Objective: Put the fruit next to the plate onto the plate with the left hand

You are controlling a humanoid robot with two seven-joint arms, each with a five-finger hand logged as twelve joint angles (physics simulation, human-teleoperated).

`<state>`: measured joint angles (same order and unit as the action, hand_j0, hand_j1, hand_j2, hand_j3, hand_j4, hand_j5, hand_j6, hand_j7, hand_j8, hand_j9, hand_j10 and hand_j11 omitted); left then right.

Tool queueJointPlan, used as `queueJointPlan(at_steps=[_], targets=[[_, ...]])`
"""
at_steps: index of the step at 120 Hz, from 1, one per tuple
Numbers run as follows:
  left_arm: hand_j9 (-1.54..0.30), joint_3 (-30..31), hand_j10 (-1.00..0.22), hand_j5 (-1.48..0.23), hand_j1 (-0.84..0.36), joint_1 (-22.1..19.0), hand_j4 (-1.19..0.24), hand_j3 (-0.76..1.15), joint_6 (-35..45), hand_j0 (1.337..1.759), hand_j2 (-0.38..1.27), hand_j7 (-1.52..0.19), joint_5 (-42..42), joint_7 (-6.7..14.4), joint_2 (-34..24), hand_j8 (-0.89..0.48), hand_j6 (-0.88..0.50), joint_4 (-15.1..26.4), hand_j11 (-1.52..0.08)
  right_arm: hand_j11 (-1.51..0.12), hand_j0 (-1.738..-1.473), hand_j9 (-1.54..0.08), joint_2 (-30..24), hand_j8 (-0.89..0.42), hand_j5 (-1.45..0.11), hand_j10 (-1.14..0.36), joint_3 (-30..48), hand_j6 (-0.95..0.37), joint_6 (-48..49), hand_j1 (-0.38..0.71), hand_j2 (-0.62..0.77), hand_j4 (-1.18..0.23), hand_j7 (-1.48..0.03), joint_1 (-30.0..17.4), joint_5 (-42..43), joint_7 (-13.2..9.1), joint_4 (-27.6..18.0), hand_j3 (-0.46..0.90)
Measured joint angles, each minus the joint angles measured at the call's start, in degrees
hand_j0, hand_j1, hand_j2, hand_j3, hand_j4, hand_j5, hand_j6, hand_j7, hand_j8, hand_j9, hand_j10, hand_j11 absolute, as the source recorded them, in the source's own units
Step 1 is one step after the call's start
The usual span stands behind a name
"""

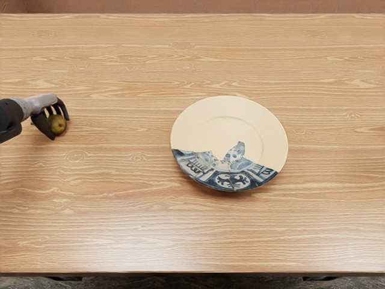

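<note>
**Left hand closed on the fruit at the tabletop's left edge**

The left hand [48, 114] shows at the far left of the head view, its grey forearm coming in from the picture's left edge. Its dark fingers [62, 110] are curled down and around a small yellow-green fruit [58, 124], which sits in the hollow of the hand with fingers on both sides of it; the grasp looks closed on the fruit. Whether the fruit rests on the wood or is raised off it cannot be told from this angle.

The plate [222, 129] lies well apart to the right, near the middle of the tabletop [180, 229]. It is round and cream-coloured, with a blue and white patterned band across its near edge, and it lies flat. The tabletop is light wood with grain running left to right.
</note>
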<state>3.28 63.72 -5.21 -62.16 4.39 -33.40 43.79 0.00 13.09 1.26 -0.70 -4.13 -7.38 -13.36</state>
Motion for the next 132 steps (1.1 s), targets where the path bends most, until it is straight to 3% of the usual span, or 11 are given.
queueJointPlan(at_steps=[38,68,82,108,132], targets=[[-0.86,0.47,-0.47,-0.87,-0.23,0.44,-0.63,0.00,-0.74,1.654,0.28,-0.87,0.23,-0.02,0.09,-0.46,-0.46,-0.52,-0.88,-0.03,-1.658,-0.03,0.00,-0.03,-0.03,-0.03,0.00,-0.03,-0.01,-0.32,-0.01,-0.03,-0.03,0.00,0.00,0.00,0.00,0.00],[-0.90,0.51,-0.48,-0.87,-0.18,0.53,-0.66,0.00,-1.79,1.652,0.20,-0.88,0.05,0.01,0.09,-0.49,-0.49,-0.53,-0.93,-0.03,-1.658,-0.03,0.00,-0.03,-0.03,-0.03,0.00,-0.03,-0.01,-0.32,-0.01,-0.03,-0.03,0.00,0.00,0.00,0.00,0.00],[-0.91,0.66,-0.49,-0.89,-0.20,0.79,-0.64,0.00,-2.12,1.653,0.27,-0.91,0.16,0.00,0.00,-0.46,-0.46,-0.46,-0.93,-0.03,-1.658,-0.03,0.00,-0.03,-0.03,-0.03,0.00,-0.03,0.01,-0.32,-0.01,-0.03,-0.03,0.00,0.00,0.00,0.00,0.00],[-0.96,0.64,-0.51,-0.95,-0.23,3.13,-0.62,0.00,-4.70,1.654,0.37,-0.95,0.69,-0.02,-0.06,-0.45,-0.44,-0.17,-0.96,-0.03,-1.658,-0.03,0.00,-0.03,-0.03,-0.03,0.00,-0.03,0.00,-0.32,-0.01,-0.03,-0.03,0.00,0.00,0.00,0.00,0.00],[-0.99,0.64,-0.54,-0.98,-0.20,5.46,-0.62,0.00,-7.02,1.653,0.31,-0.98,1.77,0.01,-0.08,-0.47,-0.44,0.04,-0.99,-0.03,-1.658,-0.03,0.00,-0.03,-0.03,-0.03,0.00,-0.03,0.02,-0.32,-0.01,-0.03,-0.03,0.00,0.00,0.00,0.00,0.00]])
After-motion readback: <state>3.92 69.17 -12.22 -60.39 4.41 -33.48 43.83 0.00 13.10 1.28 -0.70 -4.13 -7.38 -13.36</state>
